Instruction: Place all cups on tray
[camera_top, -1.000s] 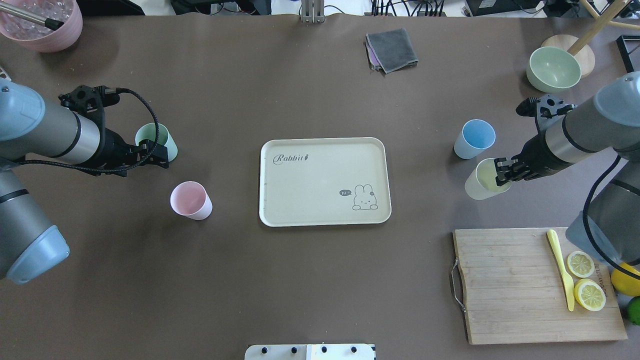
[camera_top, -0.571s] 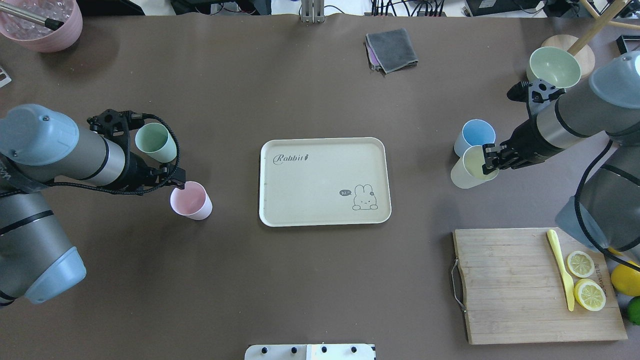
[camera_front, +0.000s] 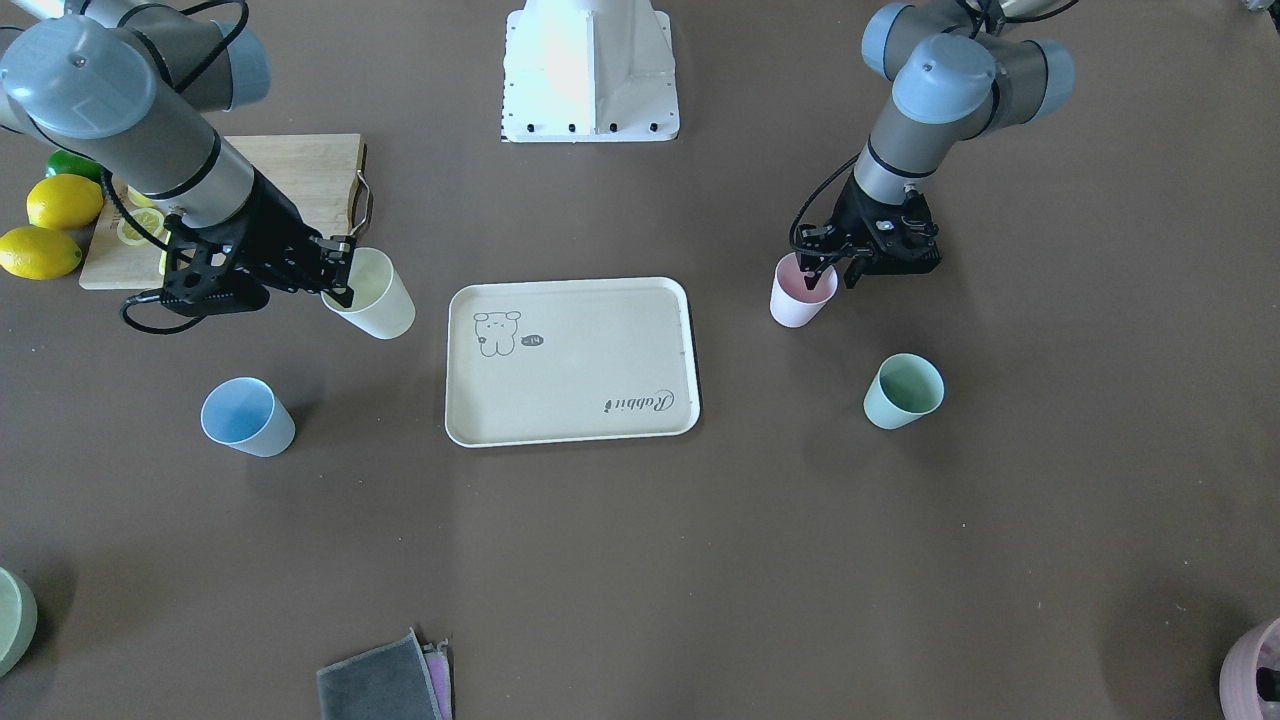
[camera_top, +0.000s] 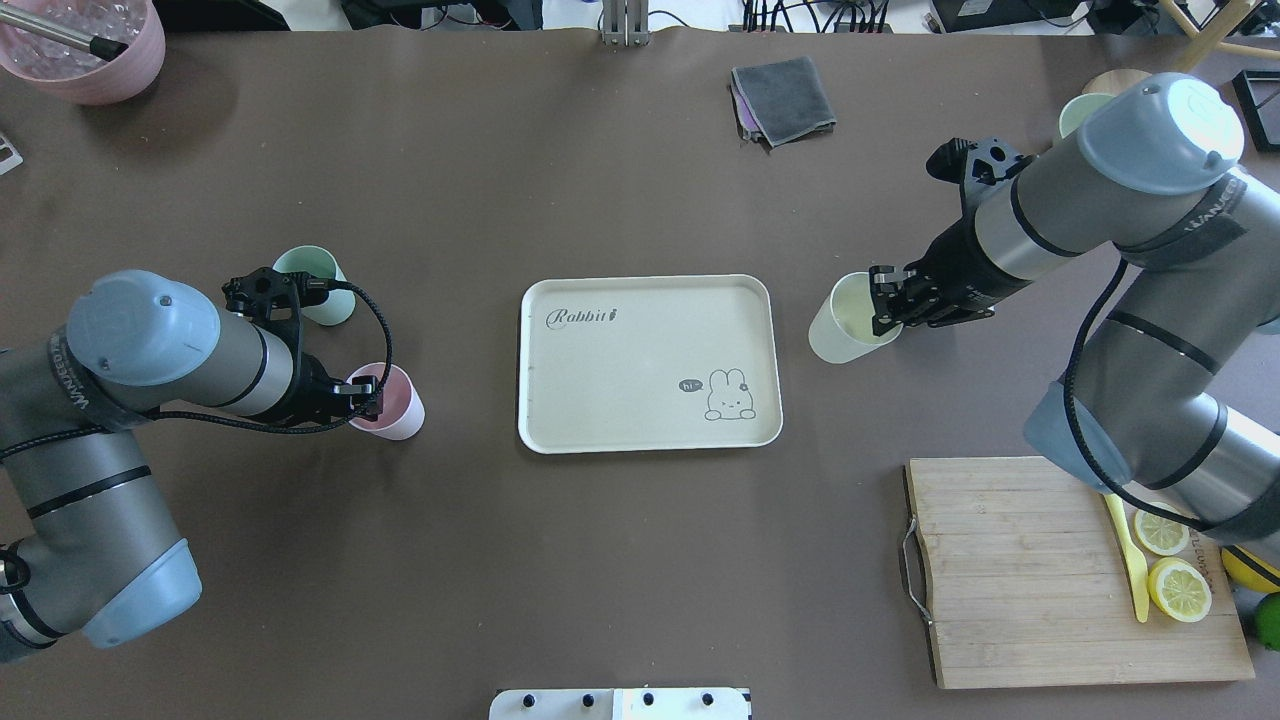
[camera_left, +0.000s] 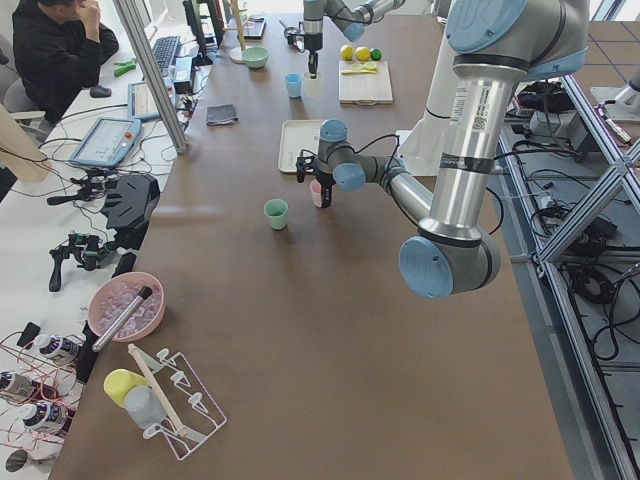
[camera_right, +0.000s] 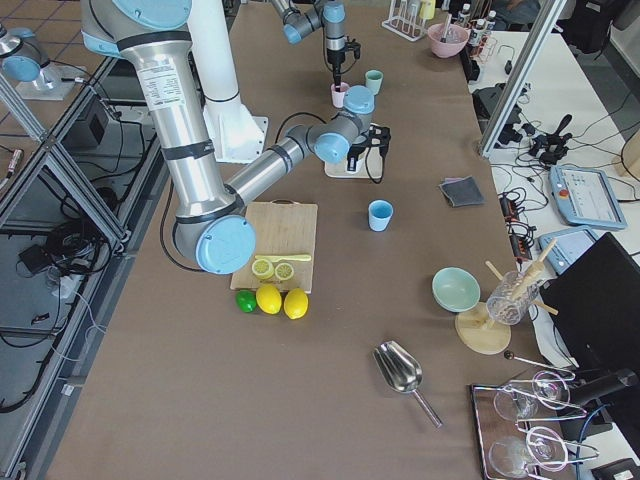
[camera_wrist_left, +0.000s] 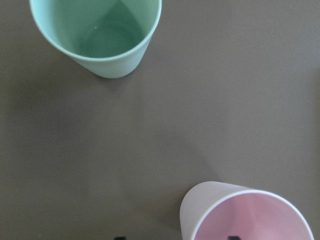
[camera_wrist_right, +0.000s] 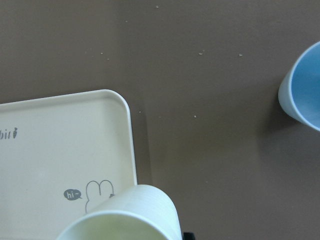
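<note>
Between desk's side edges: rim grips for loading tray (camera_top: 620, 380).
Right gripper (camera_top: 890, 305) clamps yellow cup (camera_top: 840, 325); left gripper (camera_top: 365, 390) gapes astride pink cup (camera_top: 402, 412).

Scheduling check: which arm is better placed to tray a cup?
Right, likely. The right gripper holds the yellow cup beside the tray; the left gripper only straddles the rim of the pink cup, open.

In the overhead view, the right arm (camera_top: 1050, 200) hides the light blue plastic tumbler (camera_front: 245, 418) and most of the pale-green bowl (camera_top: 1068, 115). The wrist views' lower edges cut off the pastel yellow plastic tumbler (camera_wrist_right: 130, 215) and the pink plastic tumbler (camera_wrist_left: 250, 215).
</note>
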